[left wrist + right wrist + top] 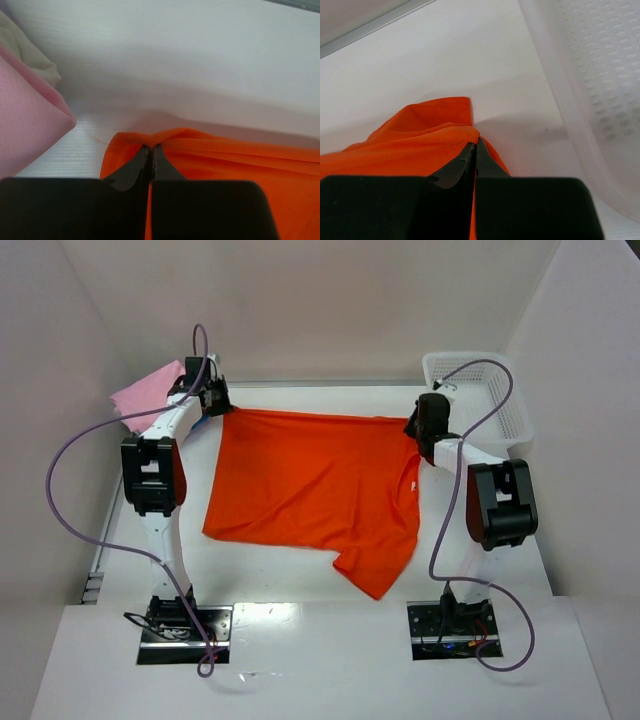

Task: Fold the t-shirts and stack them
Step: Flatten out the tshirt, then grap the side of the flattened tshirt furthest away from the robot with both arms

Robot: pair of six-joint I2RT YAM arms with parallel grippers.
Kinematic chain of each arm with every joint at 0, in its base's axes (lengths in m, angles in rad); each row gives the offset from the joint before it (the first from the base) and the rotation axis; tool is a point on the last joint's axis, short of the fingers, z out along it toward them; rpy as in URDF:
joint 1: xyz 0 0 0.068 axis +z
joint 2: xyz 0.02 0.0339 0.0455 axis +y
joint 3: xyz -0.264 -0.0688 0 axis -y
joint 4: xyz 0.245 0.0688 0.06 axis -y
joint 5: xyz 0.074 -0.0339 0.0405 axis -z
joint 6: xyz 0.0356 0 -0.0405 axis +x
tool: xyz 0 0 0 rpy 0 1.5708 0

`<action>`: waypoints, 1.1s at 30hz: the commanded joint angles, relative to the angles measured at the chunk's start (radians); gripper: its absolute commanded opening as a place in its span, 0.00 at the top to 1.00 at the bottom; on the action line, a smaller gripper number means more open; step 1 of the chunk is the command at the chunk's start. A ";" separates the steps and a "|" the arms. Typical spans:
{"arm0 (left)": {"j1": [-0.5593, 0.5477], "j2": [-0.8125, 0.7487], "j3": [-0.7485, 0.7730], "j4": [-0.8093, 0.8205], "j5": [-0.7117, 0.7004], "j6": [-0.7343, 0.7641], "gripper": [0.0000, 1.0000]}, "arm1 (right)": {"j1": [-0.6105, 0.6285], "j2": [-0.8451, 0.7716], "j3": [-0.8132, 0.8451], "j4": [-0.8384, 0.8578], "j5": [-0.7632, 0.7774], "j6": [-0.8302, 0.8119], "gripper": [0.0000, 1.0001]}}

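Bright even light; wrist views softly blurred.

No writing or number is legible. A white fleck [413,484] on the orange t-shirt [300,485] is too small to read.

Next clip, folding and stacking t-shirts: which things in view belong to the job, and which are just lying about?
Belongs to the job:
- orange t-shirt, spread on the table, far corners pinched by the left pincer and right pincer
- pink t-shirt, far left

Just lying about:
- white mesh basket, far right corner
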 commanded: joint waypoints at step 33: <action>0.070 -0.133 -0.111 0.004 0.001 0.072 1.00 | -0.033 -0.006 0.101 0.016 -0.141 -0.072 1.00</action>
